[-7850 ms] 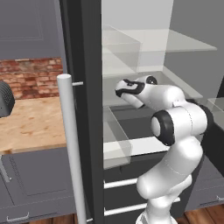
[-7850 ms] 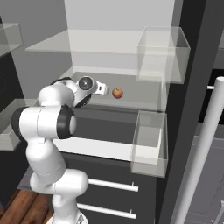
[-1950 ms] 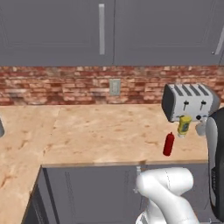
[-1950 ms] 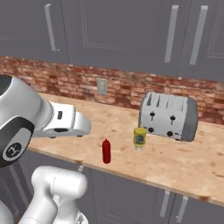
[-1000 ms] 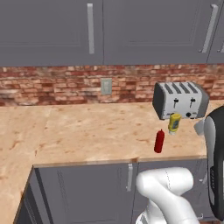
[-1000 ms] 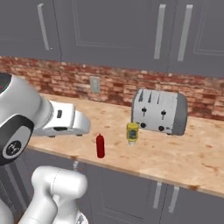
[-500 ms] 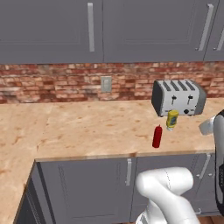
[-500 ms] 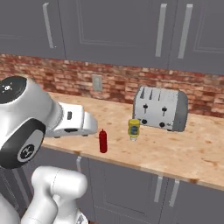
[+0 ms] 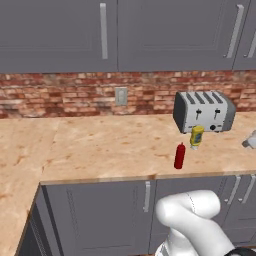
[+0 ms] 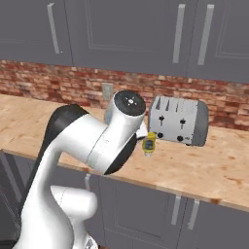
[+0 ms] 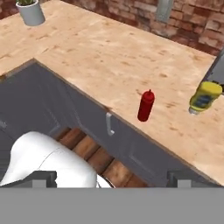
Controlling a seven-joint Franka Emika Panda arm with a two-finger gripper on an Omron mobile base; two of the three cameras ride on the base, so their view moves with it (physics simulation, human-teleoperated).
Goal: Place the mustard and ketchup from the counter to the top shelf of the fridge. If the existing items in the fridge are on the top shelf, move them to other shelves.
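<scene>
You are facing the worktop [image 9: 100,145], a tan wood-grain surface over grey cabinet doors with silver handles. The ketchup [image 9: 180,156] stands upright near the front edge; in the hand view it sits just inside that edge [image 11: 146,106]. The mustard [image 9: 196,137] stands upside down behind it and to its right, just in front of the silver toaster [image 9: 203,111], apart from the red bottle. From the right base view the mustard [image 10: 149,144] shows beside your arm's white wrist. A small potted plant [image 11: 30,11] sits at the far corner of the worktop. Your jaws are released, spread wide with nothing between them, hanging above the cabinet fronts, well short of both bottles.
</scene>
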